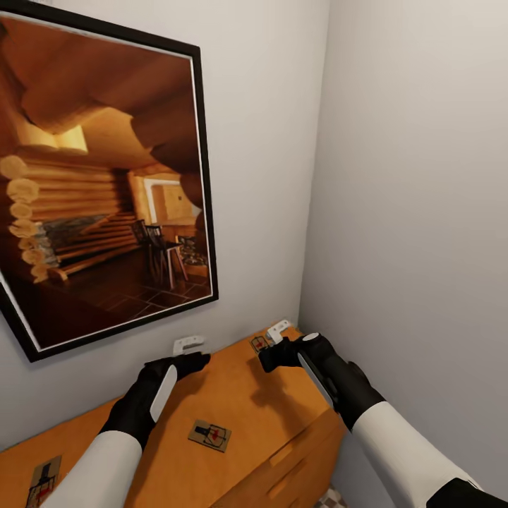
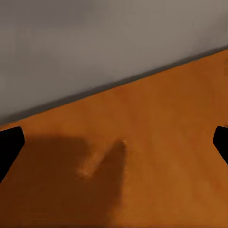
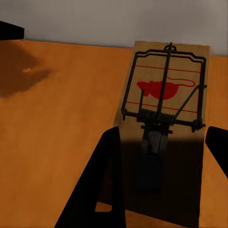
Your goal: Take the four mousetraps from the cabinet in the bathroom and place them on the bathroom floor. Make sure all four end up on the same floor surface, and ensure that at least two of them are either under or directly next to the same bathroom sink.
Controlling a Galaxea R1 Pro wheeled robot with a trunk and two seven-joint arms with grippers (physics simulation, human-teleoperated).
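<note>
— What sort of place is this?
— A corner of a home interior: plain pale walls (image 1: 395, 176) meet at the right of the frame.

— What marks it as domestic?
— A large black-framed picture (image 1: 106, 183) of a log-cabin room hangs at upper left. Below it, a honey-orange wooden cabinet (image 1: 282, 423) with drawer fronts fills the lower frame, and patterned floor tile (image 1: 330, 498) shows at the bottom edge.

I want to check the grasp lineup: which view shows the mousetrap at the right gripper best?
The right wrist view: the mousetrap lies close up between the open fingers of the right gripper, spring bar and red print clear. In the head view it is a small sliver beside the gripper. The left wrist view looks at cabinet top.
</note>
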